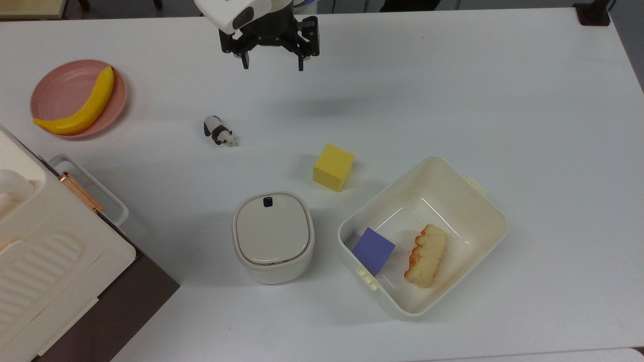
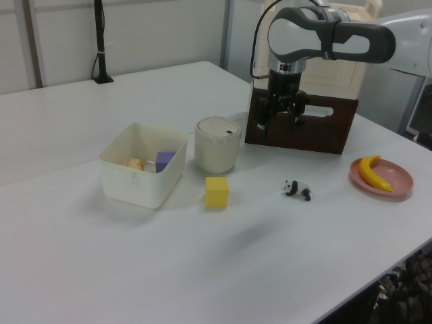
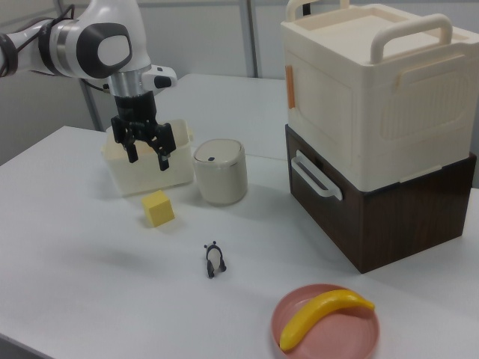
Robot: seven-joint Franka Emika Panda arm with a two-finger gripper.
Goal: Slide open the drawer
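White tabletop runs from the drawer (image 1: 126, 301) at the top view's lower-left corner, dark brown and shut beneath a cream case (image 3: 374, 90), its white loop handle (image 3: 314, 176) facing the table's middle. Well apart, by the far edge, the gripper (image 1: 272, 64) hangs open and empty above bare table. To reach that handle it must, I judge, travel toward the top view's lower left and descend.

You have a matt black, plastic-looking gripper (image 3: 147, 155) hanging from a glossy white arm shell (image 3: 97, 37). Well away from it, the drawer (image 3: 389, 217) shows dark wood grain with a satin sheen, and its handle (image 3: 314, 176) looks like smooth white plastic. The ribbed case (image 3: 382, 90) on top looks like matt cream plastic. Below the gripper, the table (image 1: 453, 90) is smooth, faintly reflective white; the yellow cube (image 1: 333, 167) looks matt.
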